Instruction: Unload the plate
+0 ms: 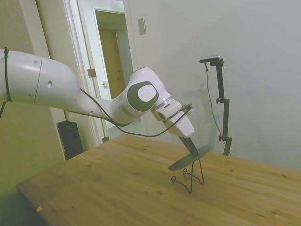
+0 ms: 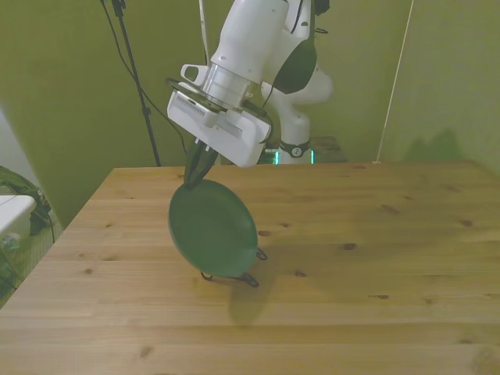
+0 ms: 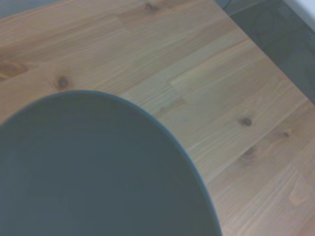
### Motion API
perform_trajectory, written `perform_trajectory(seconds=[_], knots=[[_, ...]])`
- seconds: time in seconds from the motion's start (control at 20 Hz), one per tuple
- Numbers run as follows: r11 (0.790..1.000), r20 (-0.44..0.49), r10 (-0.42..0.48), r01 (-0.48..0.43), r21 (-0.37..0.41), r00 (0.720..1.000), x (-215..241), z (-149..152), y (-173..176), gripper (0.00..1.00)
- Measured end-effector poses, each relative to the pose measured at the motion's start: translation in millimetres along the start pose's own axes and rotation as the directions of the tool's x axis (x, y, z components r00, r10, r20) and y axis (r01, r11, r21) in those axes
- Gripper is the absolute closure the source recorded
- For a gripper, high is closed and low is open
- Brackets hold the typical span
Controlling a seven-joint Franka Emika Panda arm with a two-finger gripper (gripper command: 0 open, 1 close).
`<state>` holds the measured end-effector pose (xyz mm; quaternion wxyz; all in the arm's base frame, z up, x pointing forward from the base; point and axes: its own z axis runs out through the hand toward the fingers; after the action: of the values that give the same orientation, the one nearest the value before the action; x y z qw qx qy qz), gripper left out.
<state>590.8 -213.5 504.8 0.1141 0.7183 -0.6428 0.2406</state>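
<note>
Plate (image 2: 212,229): tilting steeply just above wire stand (image 1: 189,176) on table (image 2: 375,234), lower edge appearing out of stand. Gripper (image 2: 197,170): we are pinching plate's upper rim, fingers narrow on it. Progress: we are judging grasp made; carrying away from stand and setting plate down remaining.
</note>
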Motion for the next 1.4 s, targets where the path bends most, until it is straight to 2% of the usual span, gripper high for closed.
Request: perform_trajectory(seconds=[0.3,0.6,0.8,1.0,1.2,1.4], knots=[[0.996,0.008,-0.021,0.020,0.085,1.000,-17.3,-36.6,-3.6,1.00],[0.984,0.061,-0.102,0.092,0.152,0.993,-78.8,-86.5,13.8,1.00],[0.976,0.125,-0.156,0.133,0.173,0.980,-124.5,-106.0,38.1,1.00],[0.967,0.184,-0.230,0.202,0.159,0.956,-155.4,-100.0,62.3,1.00],[0.952,0.249,-0.303,0.278,0.129,0.920,-175.2,-73.0,79.5,1.00],[0.949,0.268,-0.315,0.299,0.100,0.911,-180.1,-52.6,88.4,1.00]])
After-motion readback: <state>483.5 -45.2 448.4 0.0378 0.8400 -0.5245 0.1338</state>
